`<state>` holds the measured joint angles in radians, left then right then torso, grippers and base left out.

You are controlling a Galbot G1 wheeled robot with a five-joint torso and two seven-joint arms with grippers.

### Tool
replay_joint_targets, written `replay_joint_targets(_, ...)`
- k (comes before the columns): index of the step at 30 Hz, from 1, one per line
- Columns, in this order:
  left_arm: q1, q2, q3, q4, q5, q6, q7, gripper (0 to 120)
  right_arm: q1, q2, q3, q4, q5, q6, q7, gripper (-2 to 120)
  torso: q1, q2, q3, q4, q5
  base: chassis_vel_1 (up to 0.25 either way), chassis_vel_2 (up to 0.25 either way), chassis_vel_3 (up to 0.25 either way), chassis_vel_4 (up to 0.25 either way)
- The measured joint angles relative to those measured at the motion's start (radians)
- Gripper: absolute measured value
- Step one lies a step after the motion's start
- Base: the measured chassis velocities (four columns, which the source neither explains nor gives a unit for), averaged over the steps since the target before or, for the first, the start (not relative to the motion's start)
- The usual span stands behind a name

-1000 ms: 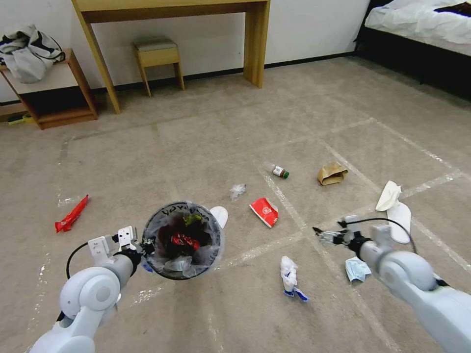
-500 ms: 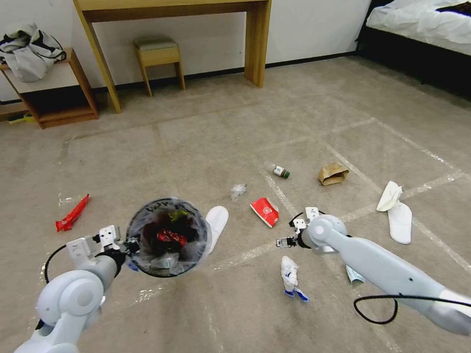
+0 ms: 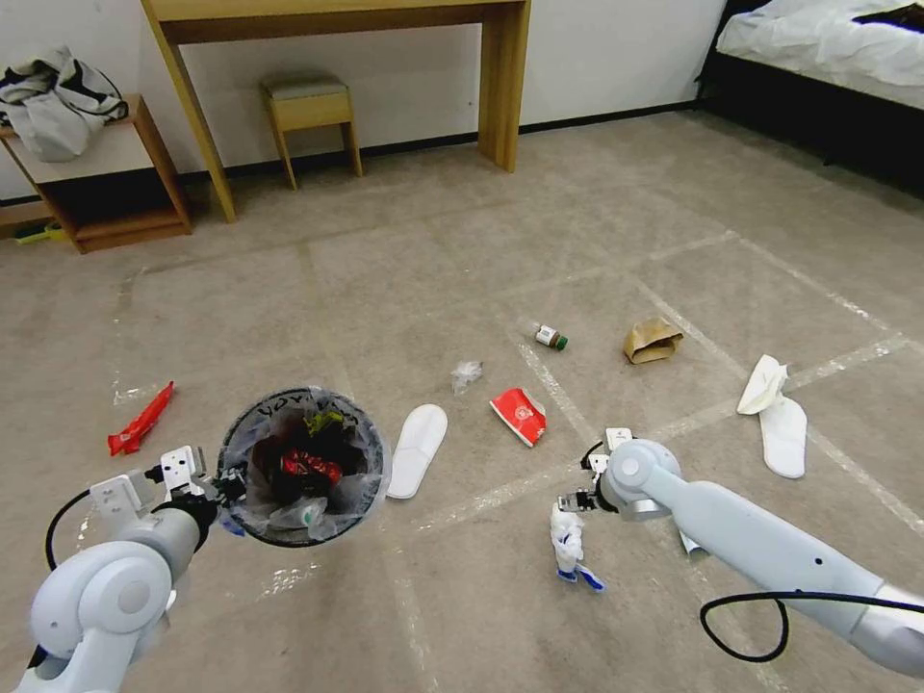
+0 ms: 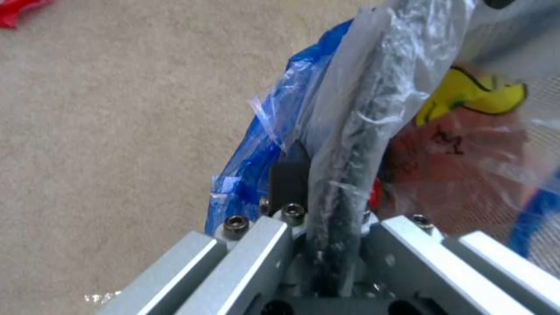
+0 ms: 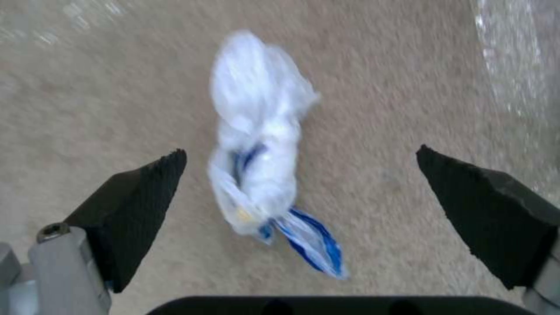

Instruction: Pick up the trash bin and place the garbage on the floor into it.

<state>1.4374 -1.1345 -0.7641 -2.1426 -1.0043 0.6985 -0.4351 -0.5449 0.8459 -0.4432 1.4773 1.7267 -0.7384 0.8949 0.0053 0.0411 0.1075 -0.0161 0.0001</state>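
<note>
- Left pincer (image 3: 223,478) clenched on the rim of the bin (image 3: 252,496), holding it above the floor (image 3: 404,279). In the left wrist view the pads (image 4: 288,177) pinch the dark rim through crinkled clear liner with blue edging.
- Bin: round, lined with a clear bag lettered in black along the far rim; inside, red wrapper, yellow-green scrap, clear film.
- Right pincer (image 3: 570,502) released, pointed down just above a tissue wad (image 3: 567,539). In the right wrist view the wedge-shaped black fingertips (image 5: 143,192) stand wide either side of the wad (image 5: 257,148), not touching it.
- Wad: white, crumpled, elongated, with a blue-striped plastic tail.
- Floor: beige short-pile carpet with pale worn tape lines; one line runs between the two pincers.
- Beyond the right pincer: flat red wrapper (image 3: 519,415), small bottle (image 3: 550,337), brown paper bag (image 3: 652,341).
- Between the pincers: white flat slipper (image 3: 418,449), just beside the bin.
- Right of the right pincer: one more slipper and a crumpled white item, well apart from it.
- Bare carpet surrounds the wad on all sides.
</note>
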Motion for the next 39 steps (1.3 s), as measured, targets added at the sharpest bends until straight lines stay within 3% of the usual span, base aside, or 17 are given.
replay_joint_targets(9, 0.011, 0.002, -0.004, 0.008, 0.015, -0.004, 0.018, 0, -0.080, 0.051, 0.056, -0.056, -0.108, 0.002, -0.012, 100, 0.000, 0.000, 0.000, -0.0001, -0.0001, 0.000, 0.000, 0.000, 0.000)
replay_joint_targets(26, 0.018, -0.002, -0.022, 0.022, 0.024, -0.008, 0.022, 0, -0.079, 0.173, 0.038, -0.220, -0.241, 0.003, -0.087, 100, 0.000, 0.000, 0.000, -0.0001, -0.0001, 0.000, 0.000, 0.000, 0.000)
replay_joint_targets(35, 0.013, -0.002, -0.019, 0.040, 0.029, -0.010, 0.022, 0, -0.086, 0.201, 0.043, -0.273, -0.286, 0.003, -0.128, 100, 0.000, 0.000, 0.000, -0.0003, -0.0001, 0.000, 0.000, 0.000, 0.000)
replay_joint_targets(39, 0.007, -0.006, -0.005, 0.048, 0.039, -0.013, 0.027, 0, -0.087, 0.215, 0.047, -0.293, -0.311, 0.003, -0.148, 91, 0.000, 0.000, 0.000, -0.0003, -0.0001, 0.000, 0.000, 0.000, 0.000)
